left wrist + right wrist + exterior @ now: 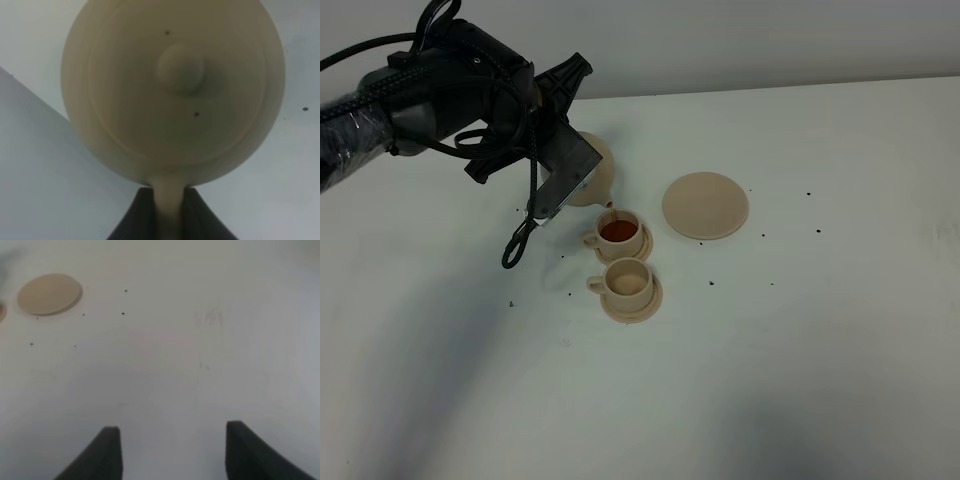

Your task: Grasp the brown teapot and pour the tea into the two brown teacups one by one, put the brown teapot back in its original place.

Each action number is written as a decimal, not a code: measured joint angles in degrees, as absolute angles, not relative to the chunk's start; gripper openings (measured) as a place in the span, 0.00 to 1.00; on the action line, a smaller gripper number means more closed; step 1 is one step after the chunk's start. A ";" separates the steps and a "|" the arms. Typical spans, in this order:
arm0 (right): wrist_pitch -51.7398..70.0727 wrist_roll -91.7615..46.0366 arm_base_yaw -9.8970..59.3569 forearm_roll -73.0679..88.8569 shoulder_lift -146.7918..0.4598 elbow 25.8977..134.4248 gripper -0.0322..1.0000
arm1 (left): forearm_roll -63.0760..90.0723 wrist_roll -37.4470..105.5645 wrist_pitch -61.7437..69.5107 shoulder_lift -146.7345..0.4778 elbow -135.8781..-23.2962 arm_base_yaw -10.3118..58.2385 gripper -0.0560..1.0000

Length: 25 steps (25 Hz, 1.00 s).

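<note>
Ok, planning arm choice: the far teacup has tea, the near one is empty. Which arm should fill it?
Left. The left gripper is shut on the handle of the brown teapot, spout at the filled teacup, next to the empty teacup. The right gripper is open, holding nothing.

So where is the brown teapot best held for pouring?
By its loop handle, from the side opposite the spout, as the left tool has it: the teapot body looks too round and wide, while the thin handle fits between the fingers.
</note>
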<state>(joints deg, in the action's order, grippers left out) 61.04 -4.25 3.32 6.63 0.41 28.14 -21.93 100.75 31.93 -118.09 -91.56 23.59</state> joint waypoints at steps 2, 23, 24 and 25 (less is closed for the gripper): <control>61.04 -4.25 3.32 6.63 0.41 28.14 0.50 | -21.93 101.01 31.82 -118.09 -91.56 23.64 0.20; 61.04 -4.25 3.32 6.63 0.41 28.14 0.50 | -21.93 101.78 31.59 -118.09 -91.56 23.94 0.19; 61.04 -4.25 3.32 6.63 0.41 28.14 0.50 | -21.93 101.84 31.59 -118.09 -91.56 23.94 0.19; 61.04 -4.25 3.32 6.63 0.41 28.14 0.50 | -21.93 101.97 31.59 -118.09 -91.56 23.94 0.19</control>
<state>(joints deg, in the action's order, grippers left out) 61.04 -4.25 3.32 6.63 0.41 28.14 -21.93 101.97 31.59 -118.09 -91.56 23.94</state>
